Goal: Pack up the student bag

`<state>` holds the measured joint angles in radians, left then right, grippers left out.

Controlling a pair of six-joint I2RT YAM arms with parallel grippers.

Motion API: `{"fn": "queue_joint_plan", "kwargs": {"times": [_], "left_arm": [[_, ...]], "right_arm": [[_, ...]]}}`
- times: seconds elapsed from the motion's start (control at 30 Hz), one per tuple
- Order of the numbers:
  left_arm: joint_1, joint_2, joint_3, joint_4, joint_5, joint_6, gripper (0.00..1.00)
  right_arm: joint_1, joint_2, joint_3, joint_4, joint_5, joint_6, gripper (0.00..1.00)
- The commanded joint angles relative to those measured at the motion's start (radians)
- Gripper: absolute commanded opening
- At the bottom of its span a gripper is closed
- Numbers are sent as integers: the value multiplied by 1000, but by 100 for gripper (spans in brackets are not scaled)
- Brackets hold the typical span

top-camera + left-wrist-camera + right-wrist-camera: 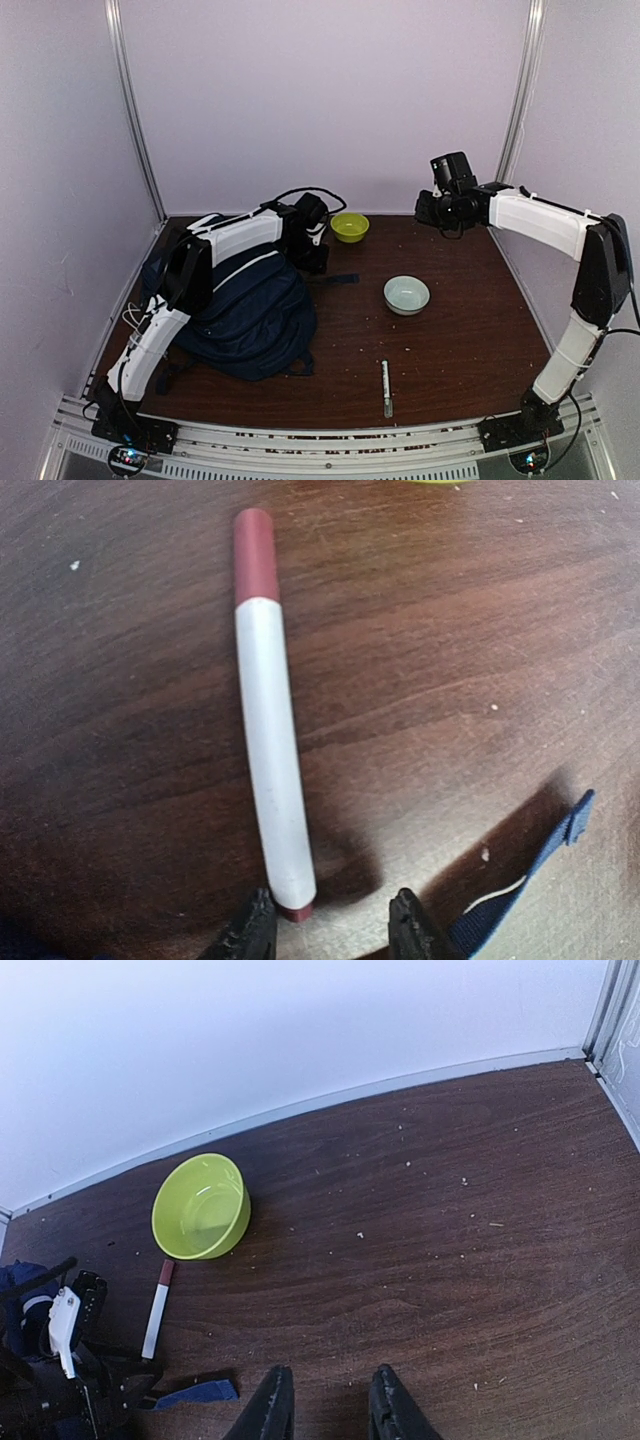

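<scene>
Left gripper (330, 932) open astride marker (268, 740) tail; we judge it light, slick, take mid-barrel; bag (250, 315) soft, floppy, pinch a fabric fold.

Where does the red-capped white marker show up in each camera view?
Top external: not visible; the left gripper seems to hide that spot.
Left wrist: marker left of centre, red cap at top, lower end near the fingertips.
Right wrist: lower left, just below the green bowl.
Shared landmark: the blue strap end, in all three.
</scene>
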<state>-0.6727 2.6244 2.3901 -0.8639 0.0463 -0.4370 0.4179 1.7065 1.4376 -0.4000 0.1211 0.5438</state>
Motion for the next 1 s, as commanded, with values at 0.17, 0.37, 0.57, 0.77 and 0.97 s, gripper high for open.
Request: {"fn": "queue_joint_plan", "kwargs": {"times": [0.17, 0.37, 0.57, 0.77, 0.97], "left_arm": [[22, 26, 30, 13, 42, 7, 30], [23, 25, 40, -37, -22, 31, 28], [23, 27, 42, -32, -26, 34, 28], [24, 39, 51, 37, 21, -8, 31], [22, 48, 63, 40, 42, -41, 27]], "right_arm": [[-43, -62, 35, -10, 7, -22, 28], [-54, -75, 30, 1, 3, -26, 28], [-58, -69, 34, 12, -4, -30, 28], [-57, -61, 36, 15, -20, -30, 28], [-58, -53, 31, -1, -29, -39, 28]]}}
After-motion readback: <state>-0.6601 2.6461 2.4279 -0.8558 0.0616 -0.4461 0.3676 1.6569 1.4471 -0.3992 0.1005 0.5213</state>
